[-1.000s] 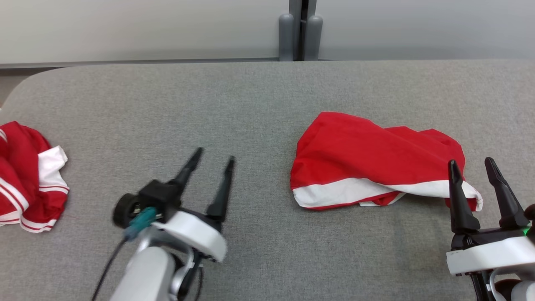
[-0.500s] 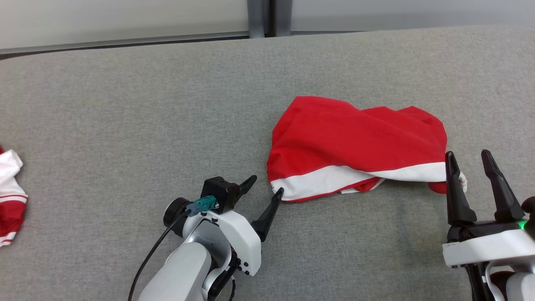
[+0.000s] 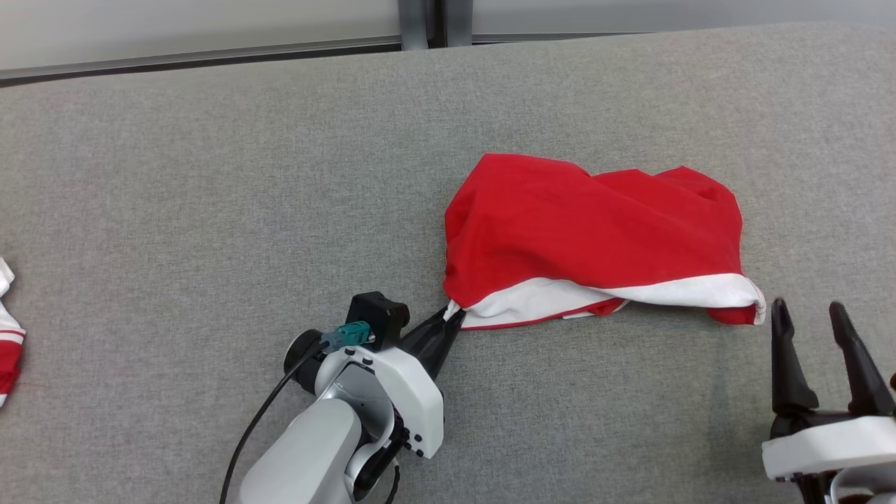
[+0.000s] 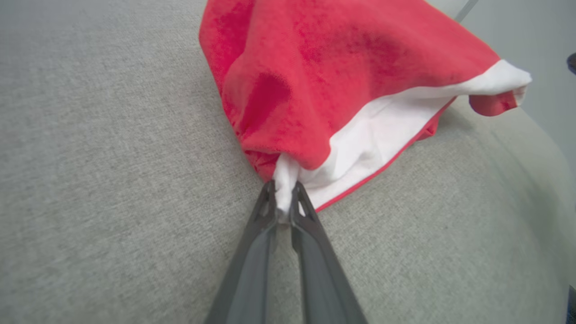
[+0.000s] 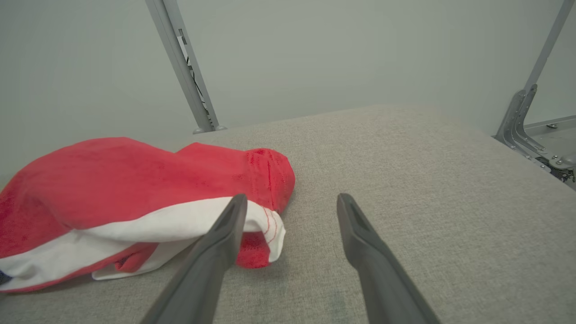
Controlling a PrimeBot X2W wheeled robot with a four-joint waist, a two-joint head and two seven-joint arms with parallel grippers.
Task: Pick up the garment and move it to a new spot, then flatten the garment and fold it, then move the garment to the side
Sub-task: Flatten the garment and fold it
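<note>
The garment (image 3: 588, 231) is red with a white band along its near hem, lying crumpled on the grey table (image 3: 210, 210) right of centre. My left gripper (image 3: 451, 316) is shut on the garment's near-left white corner; in the left wrist view the white cloth (image 4: 284, 180) is pinched between the two fingertips of the left gripper (image 4: 282, 193), with the garment (image 4: 324, 67) rising beyond. My right gripper (image 3: 808, 311) stands open just near of the garment's right corner. In the right wrist view the right gripper (image 5: 292, 202) is open, with the garment (image 5: 112, 189) to its left.
A second red and white garment (image 3: 5, 336) lies at the table's far left edge. A grey metal post (image 3: 420, 21) stands behind the table's far edge, and metal brackets (image 5: 522, 121) show off its right end.
My left gripper reached right to the garment's near-left corner and shut on it. The head camera shifted, so the whole scene slid left and the right gripper sits lower.
</note>
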